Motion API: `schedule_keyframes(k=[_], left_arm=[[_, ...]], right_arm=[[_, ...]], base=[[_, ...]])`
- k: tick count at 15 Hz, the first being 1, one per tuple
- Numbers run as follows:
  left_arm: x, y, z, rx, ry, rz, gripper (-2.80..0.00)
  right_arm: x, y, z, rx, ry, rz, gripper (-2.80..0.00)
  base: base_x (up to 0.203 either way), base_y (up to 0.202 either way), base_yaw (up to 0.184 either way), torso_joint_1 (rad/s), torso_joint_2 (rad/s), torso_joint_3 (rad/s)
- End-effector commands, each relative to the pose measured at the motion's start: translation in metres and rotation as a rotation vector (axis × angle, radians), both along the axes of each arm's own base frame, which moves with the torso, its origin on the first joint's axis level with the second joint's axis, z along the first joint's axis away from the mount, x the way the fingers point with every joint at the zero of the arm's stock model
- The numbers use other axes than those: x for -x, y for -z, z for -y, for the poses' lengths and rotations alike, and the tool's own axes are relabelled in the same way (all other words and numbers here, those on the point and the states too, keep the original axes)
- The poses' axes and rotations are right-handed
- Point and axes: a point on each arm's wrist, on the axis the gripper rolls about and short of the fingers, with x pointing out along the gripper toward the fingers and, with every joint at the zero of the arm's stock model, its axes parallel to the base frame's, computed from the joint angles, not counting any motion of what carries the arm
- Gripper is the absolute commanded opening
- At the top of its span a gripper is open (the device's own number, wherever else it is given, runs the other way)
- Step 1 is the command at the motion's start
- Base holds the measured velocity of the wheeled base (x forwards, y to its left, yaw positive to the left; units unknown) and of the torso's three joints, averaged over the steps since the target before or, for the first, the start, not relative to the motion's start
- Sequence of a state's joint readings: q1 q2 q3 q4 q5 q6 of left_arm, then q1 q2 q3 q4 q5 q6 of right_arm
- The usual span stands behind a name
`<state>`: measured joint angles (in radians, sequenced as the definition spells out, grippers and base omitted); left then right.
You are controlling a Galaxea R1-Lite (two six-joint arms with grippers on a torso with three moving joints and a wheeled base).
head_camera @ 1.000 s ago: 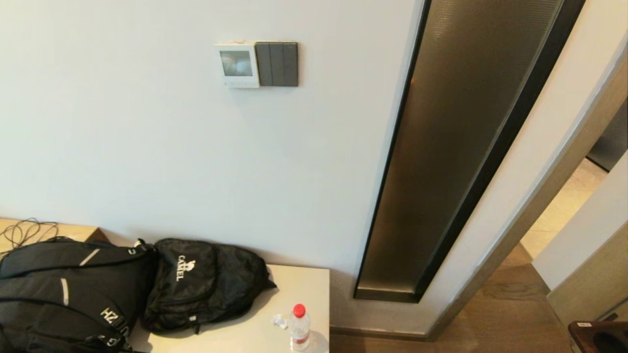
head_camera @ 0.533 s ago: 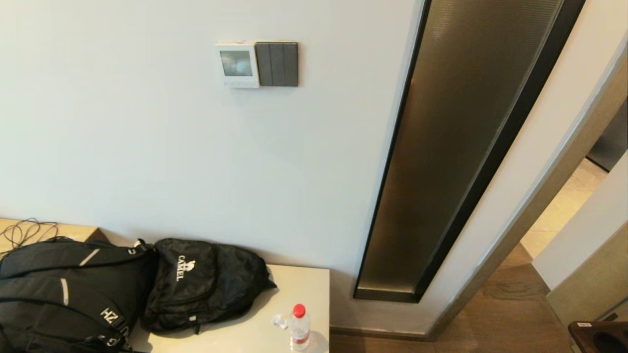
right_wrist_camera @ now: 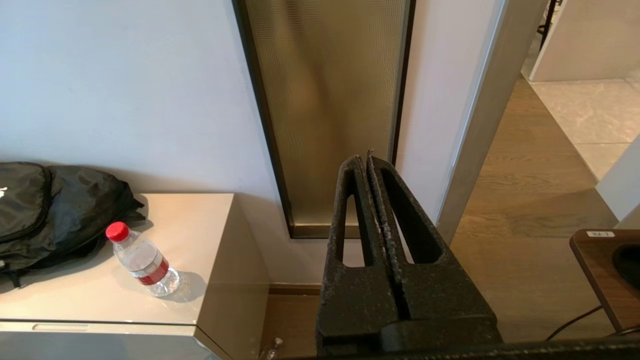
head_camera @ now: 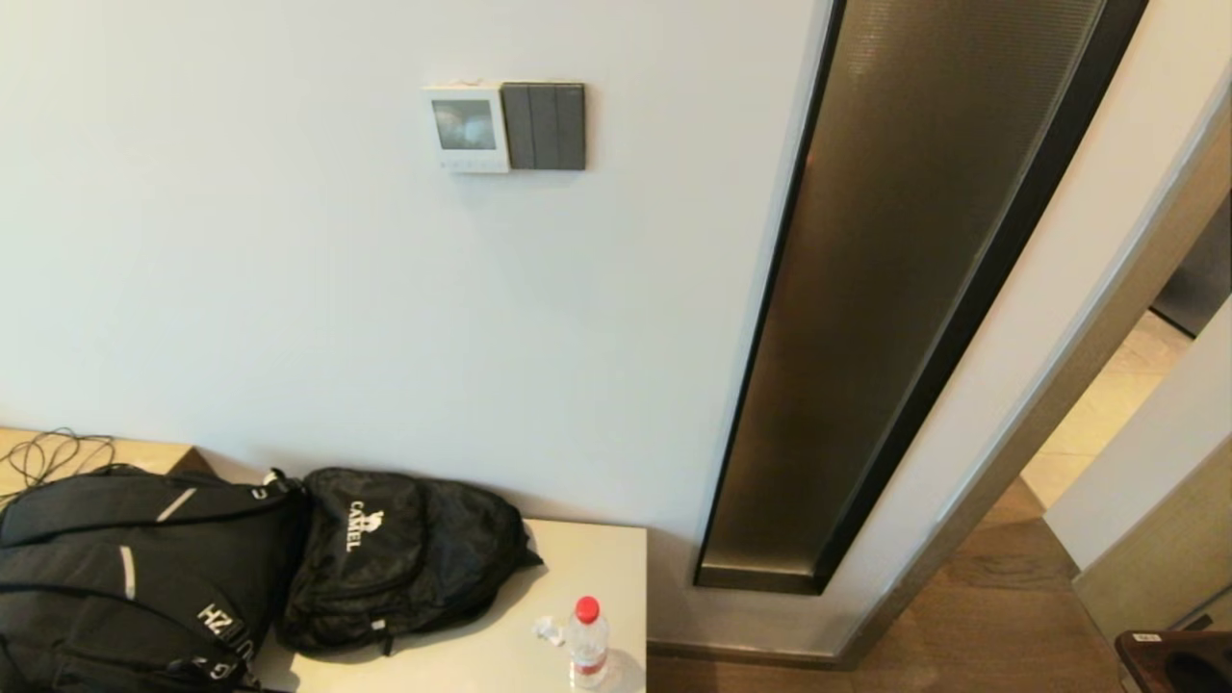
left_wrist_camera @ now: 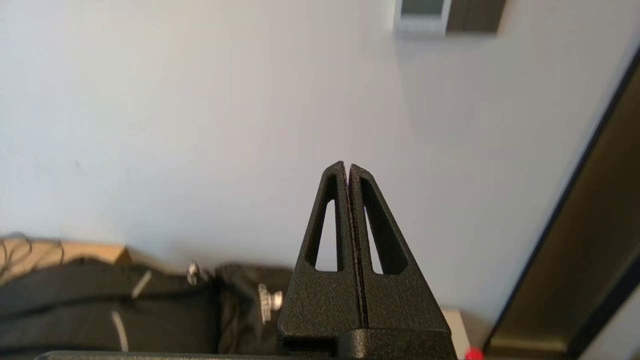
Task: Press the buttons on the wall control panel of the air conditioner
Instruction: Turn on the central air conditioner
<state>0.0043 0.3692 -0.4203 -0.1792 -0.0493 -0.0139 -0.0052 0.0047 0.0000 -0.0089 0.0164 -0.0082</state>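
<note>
The white control panel point(head_camera: 466, 127) with a dark grey screen hangs high on the white wall; its row of tiny pale buttons point(head_camera: 468, 165) runs along its lower edge. The panel also shows at the edge of the left wrist view point(left_wrist_camera: 421, 17). My left gripper point(left_wrist_camera: 346, 165) is shut and empty, pointing at the bare wall well below and to the left of the panel. My right gripper point(right_wrist_camera: 364, 158) is shut and empty, low down in front of the glass strip. Neither gripper shows in the head view.
A dark grey three-rocker switch plate point(head_camera: 544, 126) adjoins the panel's right side. A tall bronze glass strip point(head_camera: 895, 289) stands to the right. Below, a low cabinet point(head_camera: 577, 568) holds two black backpacks point(head_camera: 395, 553) and a red-capped water bottle point(head_camera: 587, 640). A doorway opens at the right.
</note>
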Motion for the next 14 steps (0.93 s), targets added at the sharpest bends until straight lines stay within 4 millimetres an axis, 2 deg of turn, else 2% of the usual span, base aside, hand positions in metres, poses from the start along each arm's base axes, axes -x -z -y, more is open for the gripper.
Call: schedule_keyframes(k=[1, 4, 6, 8, 11, 14], left_arm=[[-0.062, -0.036, 0.000, 0.002, 0.002, -0.105, -2.80], [-0.138, -0.081, 0.001, 0.026, 0.022, -0.110, -2.80], [-0.193, -0.107, 0.009, 0.047, 0.064, -0.088, -2.80], [-0.246, -0.112, 0.030, 0.076, 0.119, -0.107, -2.80], [-0.319, -0.102, 0.071, 0.115, 0.176, -0.132, -2.80], [-0.373, -0.098, 0.107, 0.137, 0.220, -0.092, -2.80]], right_arm=[[0.000, 0.000, 0.000, 0.001, -0.001, -0.001, -2.80], [0.000, 0.000, 0.000, 0.001, -0.001, -0.001, -2.80], [0.000, 0.000, 0.000, -0.001, -0.001, -0.001, -2.80], [0.000, 0.000, 0.000, 0.001, -0.001, -0.001, -2.80], [0.000, 0.000, 0.000, 0.001, 0.000, -0.001, -2.80], [0.000, 0.000, 0.000, 0.001, 0.000, -0.001, -2.80]], base=[[0.000, 0.000, 0.000, 0.000, 0.00, 0.000], [0.000, 0.000, 0.000, 0.000, 0.00, 0.000], [0.000, 0.000, 0.000, 0.000, 0.00, 0.000], [0.000, 0.000, 0.000, 0.000, 0.00, 0.000], [0.000, 0.000, 0.000, 0.000, 0.00, 0.000], [0.000, 0.000, 0.000, 0.000, 0.00, 0.000]])
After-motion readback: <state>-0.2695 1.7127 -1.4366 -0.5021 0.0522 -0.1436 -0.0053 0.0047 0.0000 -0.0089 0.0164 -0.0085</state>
